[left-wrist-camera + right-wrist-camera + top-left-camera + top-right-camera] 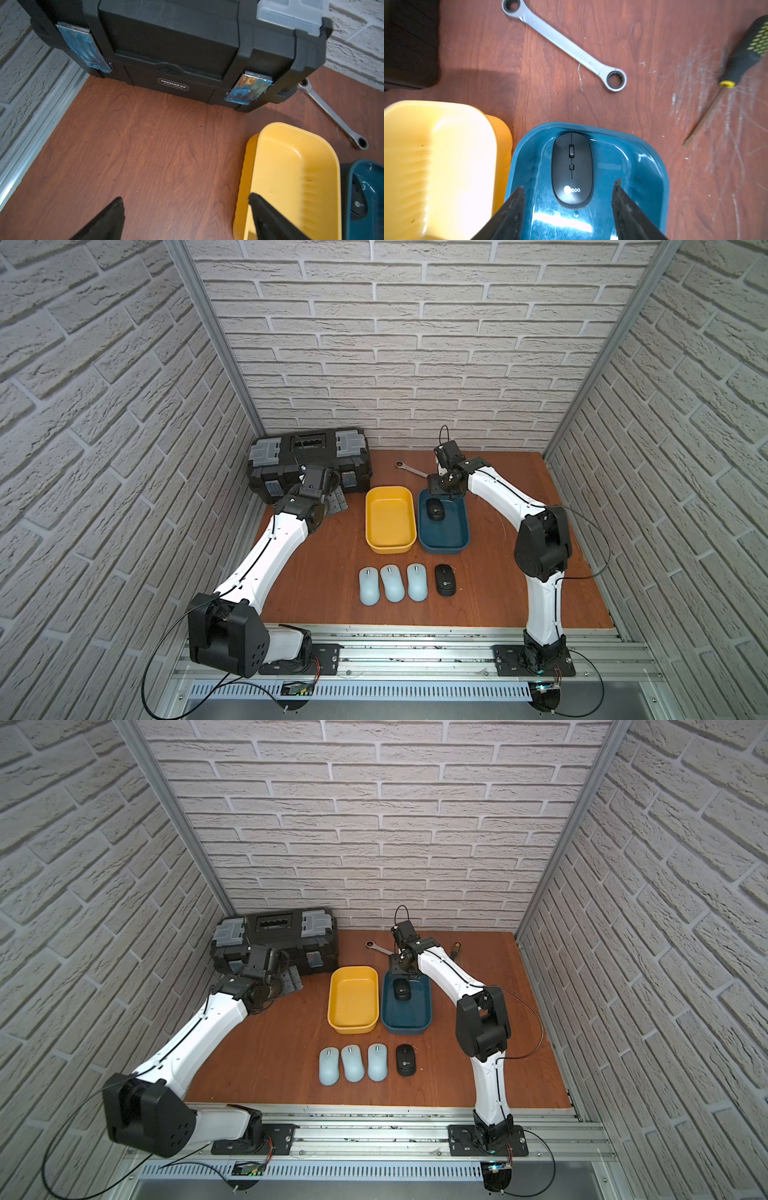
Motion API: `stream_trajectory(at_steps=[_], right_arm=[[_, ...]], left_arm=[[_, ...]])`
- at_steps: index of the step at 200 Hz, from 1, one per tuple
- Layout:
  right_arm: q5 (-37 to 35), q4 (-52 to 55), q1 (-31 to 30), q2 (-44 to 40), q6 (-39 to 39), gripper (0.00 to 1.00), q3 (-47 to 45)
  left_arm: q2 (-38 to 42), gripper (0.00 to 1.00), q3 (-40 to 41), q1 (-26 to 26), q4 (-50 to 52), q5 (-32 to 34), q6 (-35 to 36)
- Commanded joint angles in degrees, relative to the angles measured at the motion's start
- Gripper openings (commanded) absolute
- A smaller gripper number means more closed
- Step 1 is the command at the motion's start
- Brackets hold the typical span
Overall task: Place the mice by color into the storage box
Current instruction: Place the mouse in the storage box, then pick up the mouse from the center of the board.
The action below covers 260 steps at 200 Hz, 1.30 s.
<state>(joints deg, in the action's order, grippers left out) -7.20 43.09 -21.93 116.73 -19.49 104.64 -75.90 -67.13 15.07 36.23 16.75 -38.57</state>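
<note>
Two open storage boxes stand side by side mid-table, one yellow (390, 526) and one dark blue (459, 531). A black mouse (435, 509) with a white round logo lies free in the blue box's far end, also shown in the right wrist view as the black mouse (572, 168). My right gripper (569, 185) hovers over it, open, fingers either side and apart from it. Three pale blue mice (369, 585), (392, 583), (417, 582) and a second black mouse (445, 580) lie in a row nearer the front. My left gripper (186, 197) is open and empty, left of the yellow box.
A black toolbox (309, 460) stands at the back left, just beyond my left gripper. A silver ring wrench (411, 467) lies behind the boxes. A black-and-yellow screwdriver (456, 949) lies at the back right, behind my right arm.
</note>
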Motion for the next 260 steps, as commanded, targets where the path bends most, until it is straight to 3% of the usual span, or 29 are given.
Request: stream_trajectory(at_steps=[1, 56, 101, 135, 260], right_arm=[[-4.0, 0.5, -1.5, -8.1, 1.0, 0.68, -3.3], [-10.1, 4.5, -8.5, -20.8, -0.7, 0.69, -16.3], [-7.6, 3.3, -15.1, -32.2, -10.1, 0.7, -37.1], [-6.6, 2.6, -19.5, -35.9, -16.4, 0.7, -46.6], [-0.3, -5.5, -21.8, -27.2, -20.6, 0.72, -50.6]], left_arm=[[1.2, 0.96, -1.4, 0.2, -0.2, -0.2, 0.8], [-3.2, 0.98, -4.0, 1.8, -1.8, -0.5, 2.7], [-3.0, 0.98, -3.6, 2.2, -2.8, 0.5, 3.5], [-4.0, 0.98, -3.2, 2.3, -3.7, 0.9, 2.6], [-3.8, 0.98, -2.9, 3.3, -2.6, 2.7, 3.3]])
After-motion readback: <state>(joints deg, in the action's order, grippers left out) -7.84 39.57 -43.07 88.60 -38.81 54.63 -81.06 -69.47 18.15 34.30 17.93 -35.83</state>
